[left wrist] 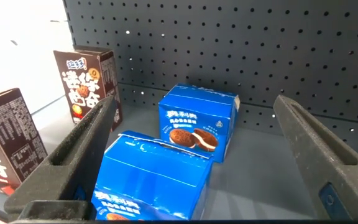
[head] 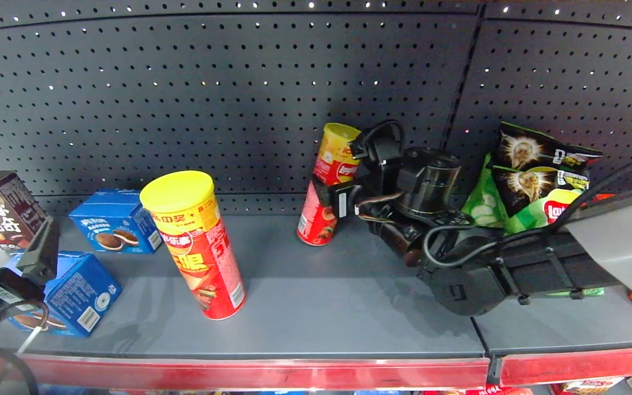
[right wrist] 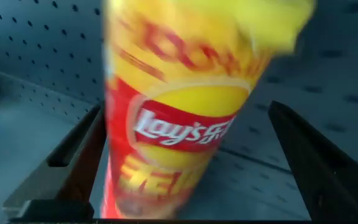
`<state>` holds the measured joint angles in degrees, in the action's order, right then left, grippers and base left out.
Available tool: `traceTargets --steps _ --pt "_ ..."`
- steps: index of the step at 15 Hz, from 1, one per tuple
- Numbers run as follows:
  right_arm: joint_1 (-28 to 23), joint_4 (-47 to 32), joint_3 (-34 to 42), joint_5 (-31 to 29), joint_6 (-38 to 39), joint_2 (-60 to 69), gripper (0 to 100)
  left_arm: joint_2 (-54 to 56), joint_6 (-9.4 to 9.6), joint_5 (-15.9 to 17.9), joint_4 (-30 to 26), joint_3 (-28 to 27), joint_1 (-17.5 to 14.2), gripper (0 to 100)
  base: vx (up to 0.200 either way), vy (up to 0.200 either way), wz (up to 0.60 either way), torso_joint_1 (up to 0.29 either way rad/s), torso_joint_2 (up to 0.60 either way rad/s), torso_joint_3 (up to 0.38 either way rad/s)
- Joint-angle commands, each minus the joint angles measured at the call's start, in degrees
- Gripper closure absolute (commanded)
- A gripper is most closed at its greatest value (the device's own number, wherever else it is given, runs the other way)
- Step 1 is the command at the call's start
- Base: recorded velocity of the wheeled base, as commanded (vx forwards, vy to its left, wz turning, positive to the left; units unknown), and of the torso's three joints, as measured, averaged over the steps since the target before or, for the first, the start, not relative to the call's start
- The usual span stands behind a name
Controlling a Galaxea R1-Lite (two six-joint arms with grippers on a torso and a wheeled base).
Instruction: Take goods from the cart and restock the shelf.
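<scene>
A red chip can with a yellow lid (head: pixel 324 219) stands tilted at the back of the grey shelf (head: pixel 321 307). My right gripper (head: pixel 343 173) is open around it. In the right wrist view the can (right wrist: pixel 179 124) sits between the fingers (right wrist: pixel 73 162), close to one and clear of the other. A second, larger chip can (head: pixel 195 241) stands nearer the front. At the shelf's left end my left gripper (left wrist: pixel 194 102) is open, its fingers (left wrist: pixel 79 149) either side of a blue cookie box (left wrist: pixel 148 180). Another blue box (left wrist: pixel 197 121) stands behind it.
Brown snack boxes (left wrist: pixel 86 81) stand at the far left. Green and black chip bags (head: pixel 530 181) lean on the pegboard at the right. A red lip (head: pixel 250 373) runs along the shelf front. Bare shelf lies between the two cans and in front of them.
</scene>
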<state>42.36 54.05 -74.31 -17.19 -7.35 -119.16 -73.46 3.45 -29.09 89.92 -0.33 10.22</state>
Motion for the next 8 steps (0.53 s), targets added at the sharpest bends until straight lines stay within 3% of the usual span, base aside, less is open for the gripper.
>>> traceTargets --steps 1,5,8 --pt "-0.61 -0.97 4.88 0.05 0.67 5.7 0 -0.1 -0.02 -0.01 0.08 -0.02 -0.02 0 0.0 0.0 0.0 0.0 0.0 0.0" --pt "3.25 -1.06 6.99 0.05 4.27 4.47 0 0.16 -0.02 -0.01 0.08 -0.02 -0.02 0 0.0 0.0 0.0 0.0 0.0 0.0" --pt "4.04 -1.06 4.09 0.14 4.27 1.48 0 0.34 -0.02 -0.01 0.08 -0.02 -0.02 0 0.0 0.0 0.0 0.0 0.0 0.0"
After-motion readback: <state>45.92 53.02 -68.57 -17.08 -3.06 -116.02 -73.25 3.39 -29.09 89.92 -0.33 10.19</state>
